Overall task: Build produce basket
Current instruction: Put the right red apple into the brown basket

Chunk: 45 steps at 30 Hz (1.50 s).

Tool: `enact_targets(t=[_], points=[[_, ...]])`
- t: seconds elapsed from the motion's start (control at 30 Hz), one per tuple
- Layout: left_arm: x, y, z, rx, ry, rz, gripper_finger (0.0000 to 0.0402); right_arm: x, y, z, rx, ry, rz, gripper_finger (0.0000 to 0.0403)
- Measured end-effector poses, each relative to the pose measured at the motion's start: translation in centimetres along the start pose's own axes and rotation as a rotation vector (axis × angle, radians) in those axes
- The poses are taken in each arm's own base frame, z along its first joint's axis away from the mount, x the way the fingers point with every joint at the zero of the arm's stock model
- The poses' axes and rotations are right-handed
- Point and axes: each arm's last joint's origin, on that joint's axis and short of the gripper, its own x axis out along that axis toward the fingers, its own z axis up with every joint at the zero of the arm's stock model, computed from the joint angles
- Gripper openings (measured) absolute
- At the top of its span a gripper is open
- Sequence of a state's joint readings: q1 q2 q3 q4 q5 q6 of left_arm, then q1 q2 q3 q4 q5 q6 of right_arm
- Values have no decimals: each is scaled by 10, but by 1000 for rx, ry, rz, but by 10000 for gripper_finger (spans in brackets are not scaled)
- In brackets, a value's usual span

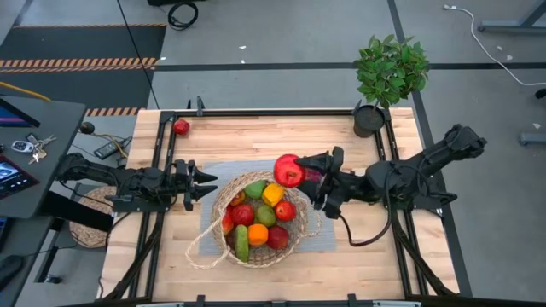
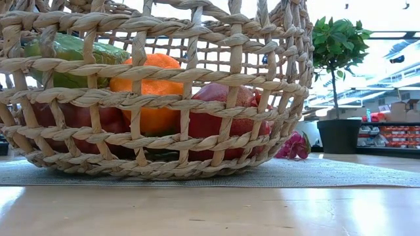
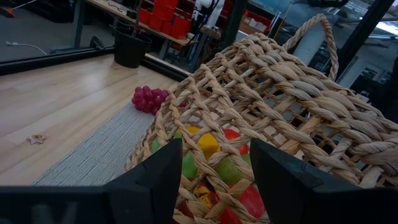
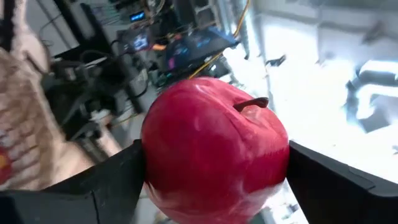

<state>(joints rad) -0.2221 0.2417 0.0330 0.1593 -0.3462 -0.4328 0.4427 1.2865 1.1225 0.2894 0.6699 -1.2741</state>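
The woven basket [image 1: 256, 217] stands by its bottom on a grey mat [image 1: 328, 240] in the middle of the table. It holds produce [image 1: 260, 217]: red apples, oranges, green fruit and a yellow pepper. My right gripper [image 1: 299, 172] reaches in from the table's right and is shut on a red apple [image 1: 288, 170], which hangs above the basket's far right rim. My left gripper [image 1: 209, 183] waits level at the basket's left rim with its fingers apart. The basket's wall [image 3: 261, 106] fills the left wrist view beyond them. My right gripper pinches the red apple's two opposite sides [image 4: 152, 168] between its two fingers [image 4: 106, 186]. The fingers lie level and come from the table's right. The apple is lifted clear, and its stem [image 4: 252, 104] faces back toward the wrist. My left gripper stands at the basket's left wall [image 3: 211, 180]; I cannot tell whether its fingers touch it.
Another red apple [image 1: 181, 127] lies at the table's far left corner. Purple grapes [image 3: 149, 98] lie on the mat at the basket's far side. A potted plant [image 1: 388, 72] stands at the far right. A flat round woven mat [image 1: 85, 226] lies off the table's left edge.
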Motion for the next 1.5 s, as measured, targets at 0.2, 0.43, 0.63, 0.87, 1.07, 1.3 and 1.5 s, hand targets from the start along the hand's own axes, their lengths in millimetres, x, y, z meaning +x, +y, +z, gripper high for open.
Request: enact_targets(t=[0.2,0.43,0.63,0.87,1.07,1.3,1.5], points=[[0,0,0,0,1,0,193,15,11,7,-130,-79,-40,358],[0,0,0,0,0,0,197,32,25,9,-201,-141,-87,358],[0,0,0,0,0,0,193,44,31,2,38,-144,-36,358],[0,0,0,0,0,0,198,62,15,-7,272,-70,121,357],[0,0,0,1,3,2,194,83,21,-14,405,43,305,357],[1,1,-2,9,22,11,196,109,36,-7,451,190,575,357],[2,1,-3,10,25,12,193,125,58,11,446,179,754,357]])
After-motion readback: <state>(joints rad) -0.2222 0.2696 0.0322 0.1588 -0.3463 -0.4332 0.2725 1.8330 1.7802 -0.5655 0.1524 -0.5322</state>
